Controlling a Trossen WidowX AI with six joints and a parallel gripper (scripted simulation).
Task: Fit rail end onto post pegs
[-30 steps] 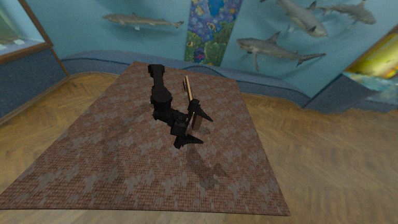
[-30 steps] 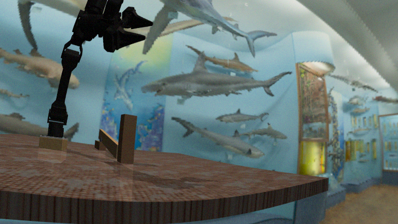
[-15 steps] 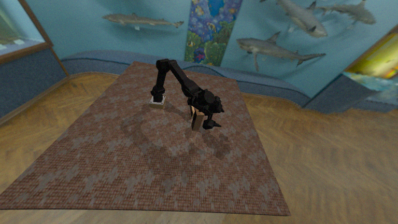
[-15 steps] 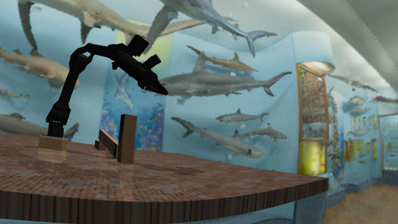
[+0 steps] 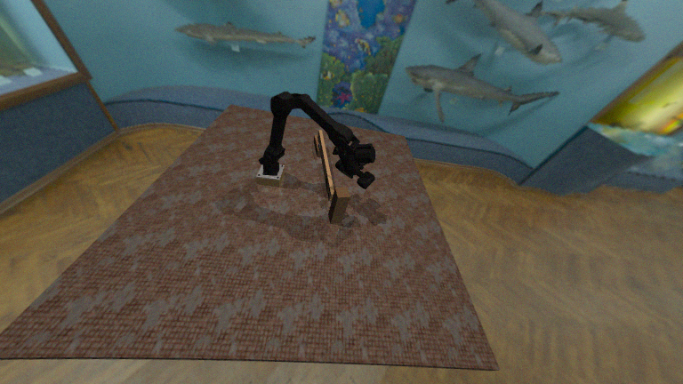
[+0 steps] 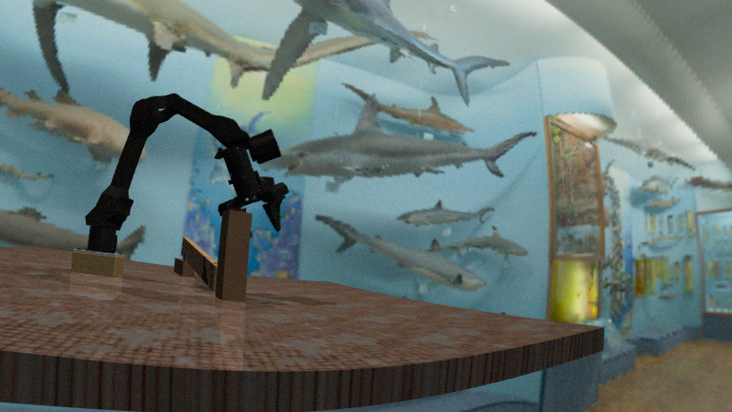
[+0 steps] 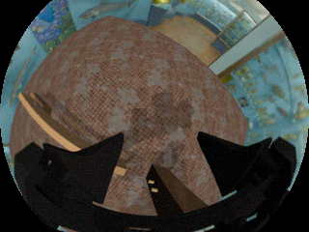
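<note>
The rail (image 5: 326, 164) (image 6: 198, 257) (image 7: 48, 129) is a long, thin light-brown board. It slopes down from its far end at the footboard block (image 5: 317, 145) (image 6: 181, 267) (image 7: 41, 101) to its near end low at the table. The dark brown post (image 5: 341, 204) (image 6: 233, 256) (image 7: 180, 192) stands upright. In the wrist view two pale pegs (image 7: 153, 186) stick out towards the rail's end, with a gap between. My gripper (image 5: 357, 174) (image 6: 252, 219) (image 7: 161, 137) is open and empty, pointing down above and beside the post. The left finger hides part of the rail in the wrist view.
The patterned table top (image 5: 252, 299) (image 6: 377, 326) (image 7: 101, 72) lies under everything. The arm's base block (image 5: 270, 180) (image 6: 96, 263) stands left of the rail in the top and exterior views. The arm reaches over the rail. The table's edge shows beyond the post in the exterior view.
</note>
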